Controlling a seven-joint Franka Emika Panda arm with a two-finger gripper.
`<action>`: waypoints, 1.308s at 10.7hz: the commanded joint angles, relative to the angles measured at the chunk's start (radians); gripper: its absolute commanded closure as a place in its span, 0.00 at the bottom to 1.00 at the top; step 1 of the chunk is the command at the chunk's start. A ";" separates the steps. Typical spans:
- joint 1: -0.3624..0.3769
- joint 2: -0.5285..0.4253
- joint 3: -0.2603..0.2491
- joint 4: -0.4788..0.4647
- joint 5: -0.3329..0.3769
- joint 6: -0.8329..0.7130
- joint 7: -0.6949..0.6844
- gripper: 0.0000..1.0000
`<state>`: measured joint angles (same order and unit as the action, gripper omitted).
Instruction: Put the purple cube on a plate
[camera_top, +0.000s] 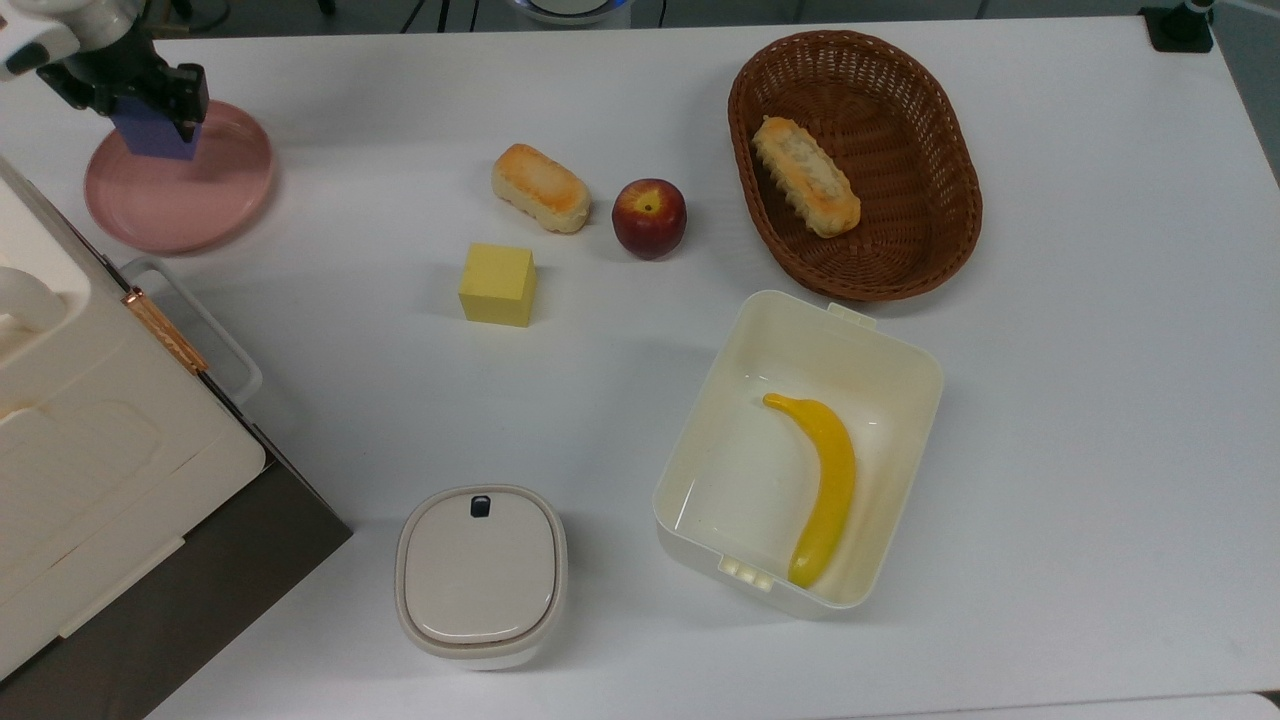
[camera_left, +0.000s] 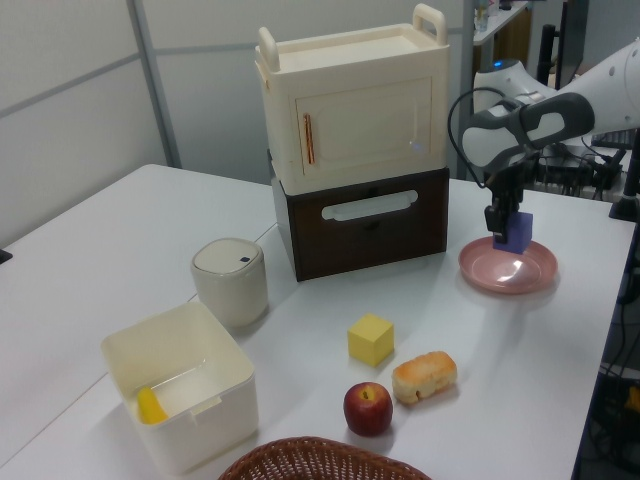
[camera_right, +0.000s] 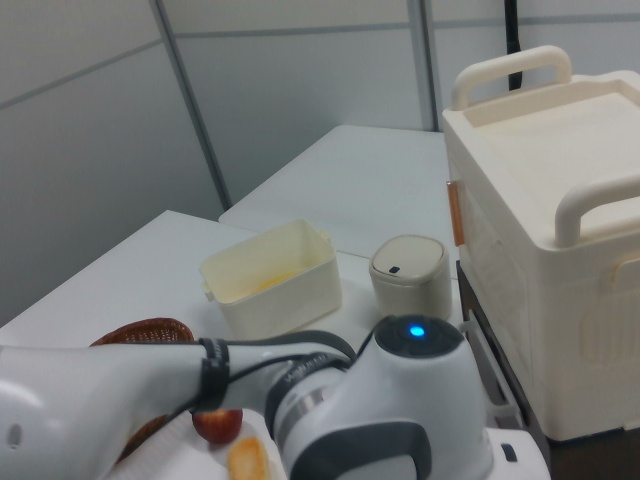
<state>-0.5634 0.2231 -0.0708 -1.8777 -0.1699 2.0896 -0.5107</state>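
**Cube over the plate, ready to be let down**

From the left view, nearest me is the basket (camera_left: 320, 458) rim, then the apple (camera_left: 367, 408) and the bun (camera_left: 425, 376), then the yellow cube (camera_left: 371, 339). None of it is near the work. Farther back sits the plate (camera_left: 490, 277), and over its far side hangs the gripper (camera_left: 510, 226), clamped on the cube (camera_left: 514, 231). In the top view the cube (camera_top: 155, 135) sits between the dark fingers over the plate (camera_top: 200, 205), toward its upper rim.

I'd say the cube is light and stiff, with matte faces that grip well, so pinching two opposite flat sides, as here, suits it. It does not touch the plate yet. The plate looks glossy; a drop from height might let the cube skid or tumble, so lowering first seems wise.
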 joint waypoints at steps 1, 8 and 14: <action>-0.004 0.041 0.003 -0.014 0.010 0.079 -0.008 0.00; 0.178 -0.025 0.022 0.096 0.035 -0.038 0.237 0.00; 0.531 -0.120 0.022 0.163 0.035 -0.245 0.576 0.00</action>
<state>-0.1330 0.1687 -0.0320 -1.7052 -0.1447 1.9162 -0.0498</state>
